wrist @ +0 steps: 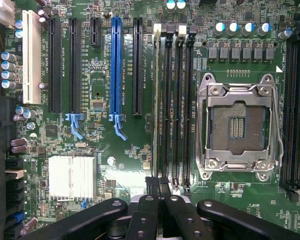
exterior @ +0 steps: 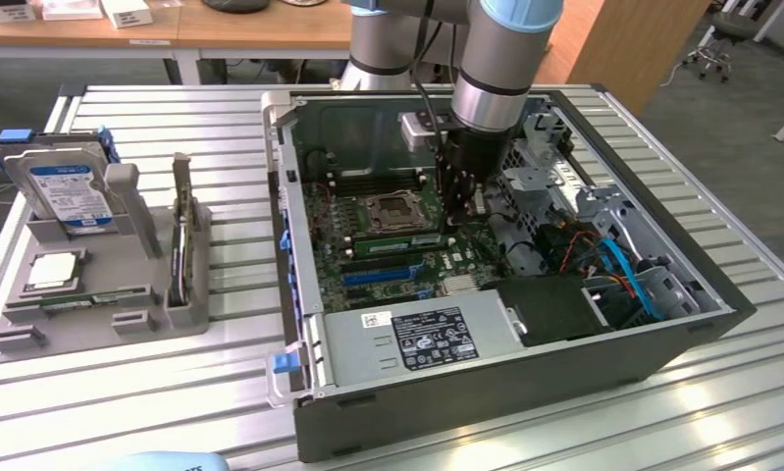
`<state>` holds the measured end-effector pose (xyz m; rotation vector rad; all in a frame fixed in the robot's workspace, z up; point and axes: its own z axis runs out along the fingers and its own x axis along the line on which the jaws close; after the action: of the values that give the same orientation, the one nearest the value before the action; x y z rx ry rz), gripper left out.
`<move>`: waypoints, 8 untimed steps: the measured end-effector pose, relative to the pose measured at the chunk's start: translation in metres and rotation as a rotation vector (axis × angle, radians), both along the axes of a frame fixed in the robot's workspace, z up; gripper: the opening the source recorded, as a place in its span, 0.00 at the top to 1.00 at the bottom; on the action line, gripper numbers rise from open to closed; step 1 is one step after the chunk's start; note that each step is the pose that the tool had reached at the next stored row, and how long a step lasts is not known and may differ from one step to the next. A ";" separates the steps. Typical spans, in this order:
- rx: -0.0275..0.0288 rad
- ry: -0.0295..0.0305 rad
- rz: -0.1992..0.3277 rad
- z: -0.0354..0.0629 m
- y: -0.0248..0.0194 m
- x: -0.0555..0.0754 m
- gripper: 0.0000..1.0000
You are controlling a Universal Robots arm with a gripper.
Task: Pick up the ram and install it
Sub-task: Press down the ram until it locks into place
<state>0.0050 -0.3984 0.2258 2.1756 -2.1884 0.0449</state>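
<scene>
Wrist view reveals the clenched end effector (wrist: 158,187) pressing the ram (wrist: 155,100) edge-on into its slot.

The motherboard (wrist: 125,145) is dark green, speckled with fine pale traces. One long expansion slot (wrist: 115,65) is bright blue, its neighbours black, and one slot (wrist: 32,62) is white. The processor socket frame (wrist: 238,130) is shiny silver. The heatsink (wrist: 71,177) is ribbed silver-white. The hand (wrist: 158,187) is matte black. The hard drive (exterior: 62,186) is silver with a blue label. The desk (exterior: 169,383) is pale grey, striped with grooves.
</scene>
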 end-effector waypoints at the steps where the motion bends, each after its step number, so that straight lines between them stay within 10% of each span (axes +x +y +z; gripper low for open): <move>1: 0.0000 0.0000 0.000 0.0000 0.0000 0.000 0.90; 8: -0.0001 0.0000 0.000 -0.0005 0.0000 0.000 0.90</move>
<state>0.0050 -0.3985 0.2253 2.1755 -2.1884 0.0449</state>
